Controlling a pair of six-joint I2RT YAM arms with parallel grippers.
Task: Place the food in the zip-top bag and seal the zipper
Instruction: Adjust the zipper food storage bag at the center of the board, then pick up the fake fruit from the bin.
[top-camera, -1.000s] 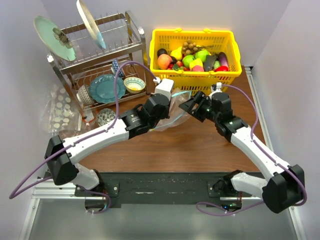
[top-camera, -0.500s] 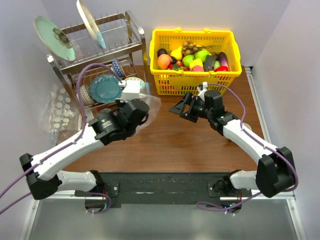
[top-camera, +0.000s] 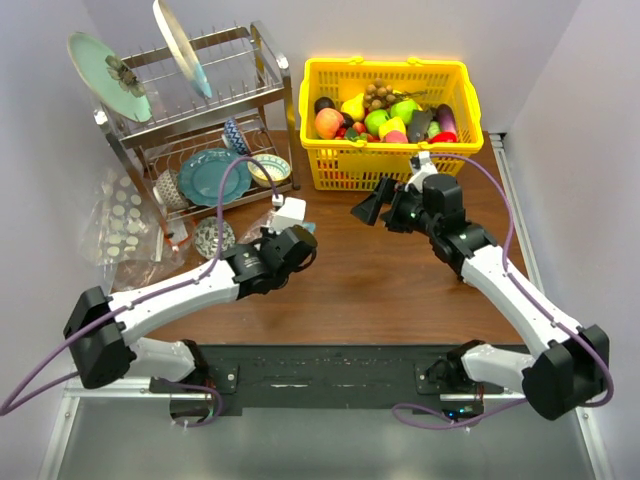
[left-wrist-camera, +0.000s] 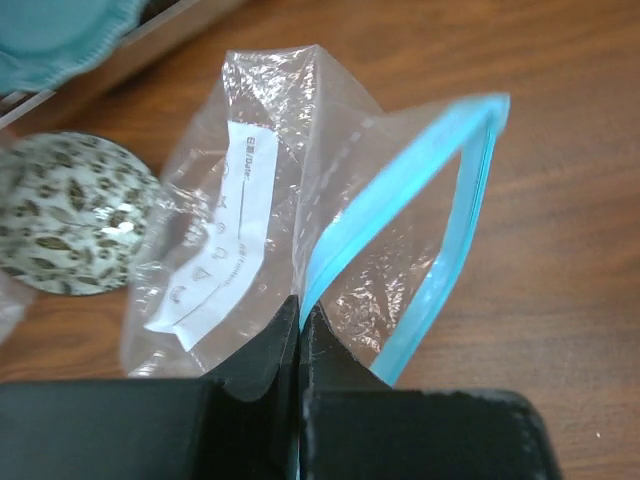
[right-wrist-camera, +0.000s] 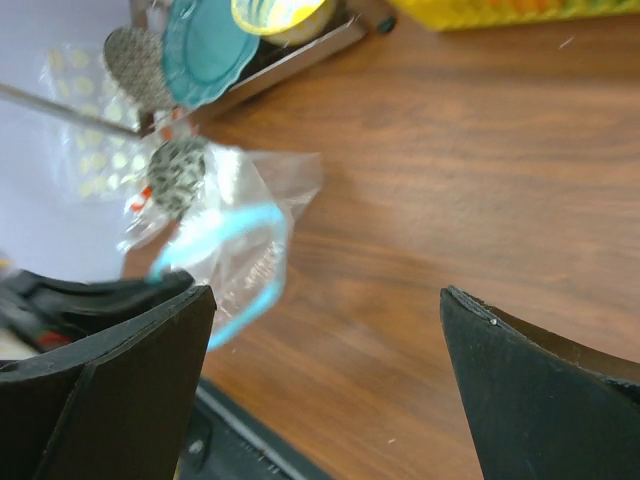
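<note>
My left gripper (left-wrist-camera: 300, 305) is shut on the zip-top bag (left-wrist-camera: 260, 200), pinching one side of its mouth just by the teal-blue zipper (left-wrist-camera: 470, 190). The mouth gapes open above the wooden table. In the top view the left gripper (top-camera: 283, 238) sits near the dish rack and hides most of the bag. My right gripper (top-camera: 375, 210) is open and empty in front of the basket; its wrist view (right-wrist-camera: 325, 292) shows the bag (right-wrist-camera: 235, 235) off to its left. The food (top-camera: 385, 115) lies piled in the yellow basket (top-camera: 385, 165) at the back.
A metal dish rack (top-camera: 265, 90) with plates and a teal plate (top-camera: 210, 175) stands at back left. A patterned bowl (top-camera: 212, 233) sits by the bag, also seen in the left wrist view (left-wrist-camera: 70, 215). Crinkled dotted plastic (top-camera: 125, 215) lies at far left.
My left arm has carried the bag from the table's middle leftward, then lower and nearer, beside the rack. My right gripper stays open and has shifted slightly toward the basket.
</note>
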